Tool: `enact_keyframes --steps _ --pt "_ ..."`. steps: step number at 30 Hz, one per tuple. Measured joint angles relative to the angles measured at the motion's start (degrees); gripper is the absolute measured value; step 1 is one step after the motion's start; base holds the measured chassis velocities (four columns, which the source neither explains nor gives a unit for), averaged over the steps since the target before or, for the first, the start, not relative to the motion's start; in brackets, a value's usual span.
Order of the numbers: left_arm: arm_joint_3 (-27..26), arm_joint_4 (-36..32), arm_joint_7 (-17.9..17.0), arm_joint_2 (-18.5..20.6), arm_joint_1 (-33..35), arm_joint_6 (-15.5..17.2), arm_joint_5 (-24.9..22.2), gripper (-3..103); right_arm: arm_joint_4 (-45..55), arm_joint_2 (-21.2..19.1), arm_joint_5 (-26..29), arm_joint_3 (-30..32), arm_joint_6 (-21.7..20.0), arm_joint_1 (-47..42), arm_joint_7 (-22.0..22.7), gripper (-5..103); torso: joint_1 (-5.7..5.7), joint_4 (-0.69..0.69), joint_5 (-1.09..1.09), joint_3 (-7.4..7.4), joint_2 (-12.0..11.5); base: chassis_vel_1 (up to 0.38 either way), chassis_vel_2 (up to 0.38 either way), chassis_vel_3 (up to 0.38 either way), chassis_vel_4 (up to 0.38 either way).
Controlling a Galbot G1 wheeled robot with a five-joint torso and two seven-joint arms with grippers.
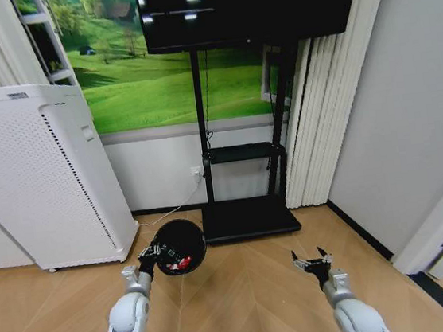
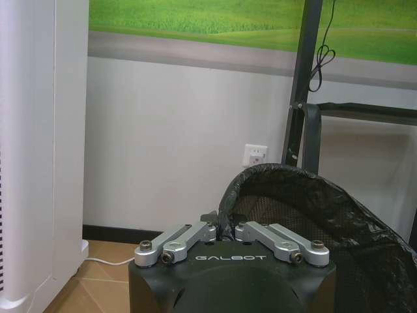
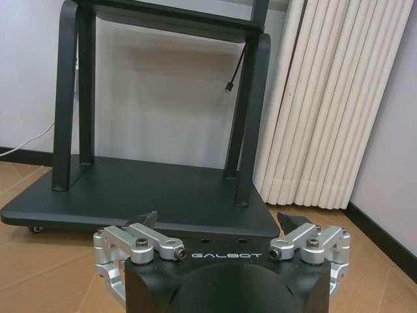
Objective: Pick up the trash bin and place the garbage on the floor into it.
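"GALBOT"-marked left pincer (image 2: pixel 225 229) on trash bin (image 2: pixel 313 222) rim

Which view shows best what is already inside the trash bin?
The head view: it looks down into the trash bin, held by the left pincer at its rim, with a red-and-white piece inside. The left wrist view shows the bin's rim and liner from the side, contents hidden. The right wrist view faces the TV stand base.
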Motion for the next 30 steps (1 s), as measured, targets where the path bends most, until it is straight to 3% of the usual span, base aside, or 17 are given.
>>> enact_keyframes --steps 30 --pt "-1.04 1.65 0.79 1.14 -1.10 -0.05 -1.73 7 0.48 1.61 -2.49 -0.29 -0.11 -0.94 -0.01 100 0.01 -0.01 -0.01 0.00 0.00 0.117 0.004 -0.111 -0.001"
